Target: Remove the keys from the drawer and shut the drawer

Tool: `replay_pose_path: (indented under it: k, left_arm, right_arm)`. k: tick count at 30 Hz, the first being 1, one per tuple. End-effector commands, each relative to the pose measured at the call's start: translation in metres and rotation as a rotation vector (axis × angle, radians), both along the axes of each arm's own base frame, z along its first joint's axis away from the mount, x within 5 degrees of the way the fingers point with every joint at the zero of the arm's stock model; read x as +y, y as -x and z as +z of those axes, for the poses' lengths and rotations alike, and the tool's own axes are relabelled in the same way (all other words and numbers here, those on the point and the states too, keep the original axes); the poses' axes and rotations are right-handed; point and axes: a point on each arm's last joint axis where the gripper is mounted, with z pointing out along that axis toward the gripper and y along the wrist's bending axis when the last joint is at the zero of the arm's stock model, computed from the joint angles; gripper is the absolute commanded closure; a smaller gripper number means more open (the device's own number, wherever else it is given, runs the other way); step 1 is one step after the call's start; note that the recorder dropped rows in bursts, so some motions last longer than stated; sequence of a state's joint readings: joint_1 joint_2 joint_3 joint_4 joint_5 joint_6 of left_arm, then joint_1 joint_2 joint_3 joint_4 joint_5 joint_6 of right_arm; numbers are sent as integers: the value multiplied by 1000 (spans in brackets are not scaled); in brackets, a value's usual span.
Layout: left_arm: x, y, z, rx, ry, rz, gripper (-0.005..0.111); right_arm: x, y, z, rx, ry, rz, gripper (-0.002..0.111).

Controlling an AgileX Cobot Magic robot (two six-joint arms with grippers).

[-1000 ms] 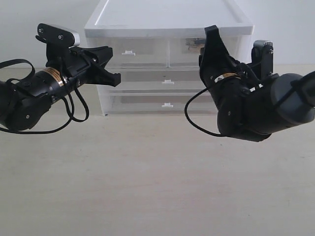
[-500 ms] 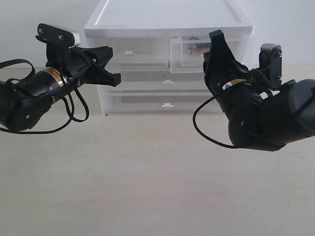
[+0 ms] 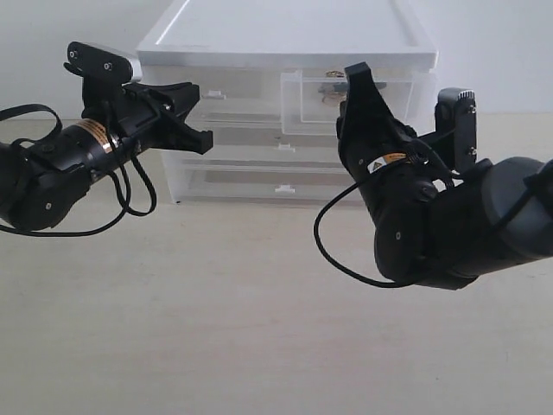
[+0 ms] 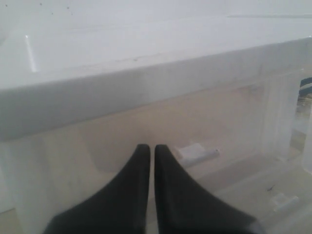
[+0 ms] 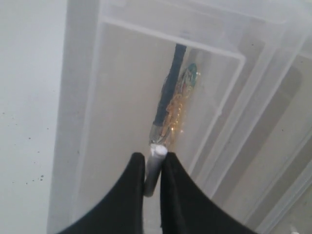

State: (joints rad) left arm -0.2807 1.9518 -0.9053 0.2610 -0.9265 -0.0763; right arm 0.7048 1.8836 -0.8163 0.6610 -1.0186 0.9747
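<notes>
Clearly, the right gripper (image 5: 152, 157) has its jaws pinched on the white handle (image 5: 155, 168) of the drawer (image 3: 307, 108), which stands partly out of the cabinet (image 3: 285, 35). Inside it lie what look like the keys (image 5: 171, 109) (blurred through the plastic). The left gripper (image 4: 147, 147), jaws almost together on nothing, hangs before the neighbouring drawer (image 4: 122, 122).

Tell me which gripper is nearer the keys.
Right. The right gripper grips the drawer's handle, with the keys just behind it inside. The left gripper hangs shut before the twin drawer, off to the side.
</notes>
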Motion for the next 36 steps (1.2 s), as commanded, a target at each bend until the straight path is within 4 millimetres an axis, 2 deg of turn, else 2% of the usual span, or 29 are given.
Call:
replay_pose_path:
  k: [1, 36]
  left_arm:
    - [1, -2, -2, 8, 12, 14, 103]
    - [1, -2, -2, 8, 12, 14, 103]
  right_arm:
    - [9, 6, 6, -42, 72, 62, 108]
    - [8, 6, 8, -72, 125, 49, 108]
